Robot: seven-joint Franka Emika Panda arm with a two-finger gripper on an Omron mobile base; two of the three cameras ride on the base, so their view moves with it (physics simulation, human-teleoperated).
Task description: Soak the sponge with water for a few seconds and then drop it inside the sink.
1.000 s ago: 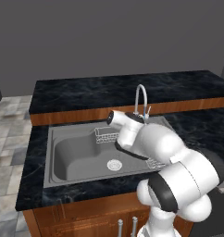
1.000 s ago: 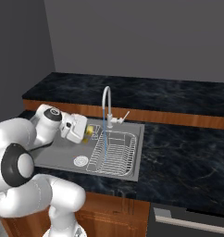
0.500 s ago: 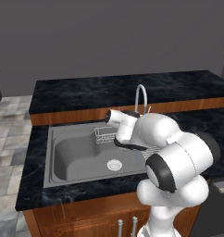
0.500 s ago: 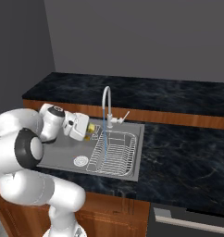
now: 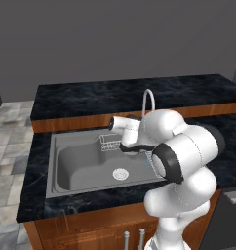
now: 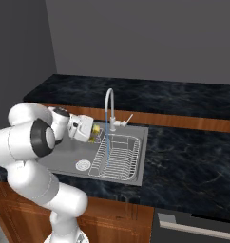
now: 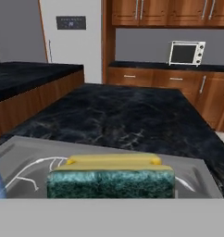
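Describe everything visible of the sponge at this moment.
The sponge is a small rectangular block, yellow body with a dark green mottled scrub layer, soft-looking. In the hand view it lies level and fills the bottom centre, green face toward the camera, yellow above. In the right base view it shows as a yellow-green patch at the tip of the gripper, which is shut on it, above the sink and just beside the water, apparently not in it.
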